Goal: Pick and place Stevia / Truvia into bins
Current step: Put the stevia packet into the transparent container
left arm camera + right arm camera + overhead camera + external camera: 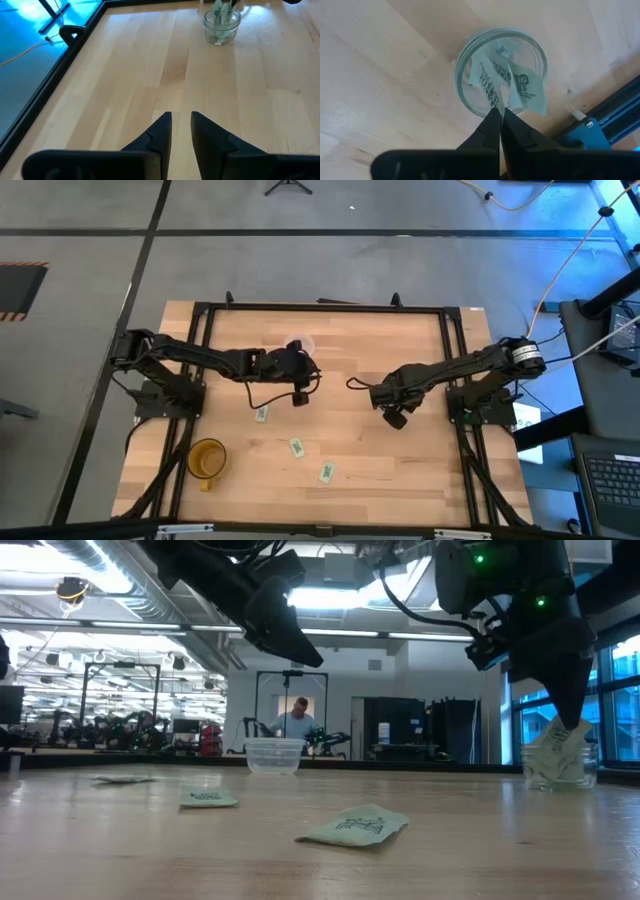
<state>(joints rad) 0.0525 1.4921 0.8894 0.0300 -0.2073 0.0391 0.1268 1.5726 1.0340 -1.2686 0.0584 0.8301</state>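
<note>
Hovering right over the glassy cup [501, 72], the right gripper [500, 114] is pinched closed on a sachet. Sachets [512, 82] stand on end inside. 3 more [297, 447] lie flat; left gripper [181, 120] is slightly parted.

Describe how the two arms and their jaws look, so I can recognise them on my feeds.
Both arms are dark, jointed and matte. The left gripper has two black, wedge-shaped tapering fingers, as does the right gripper. Black cables loop beside each wrist; green indicator lights glow on one arm.
</note>
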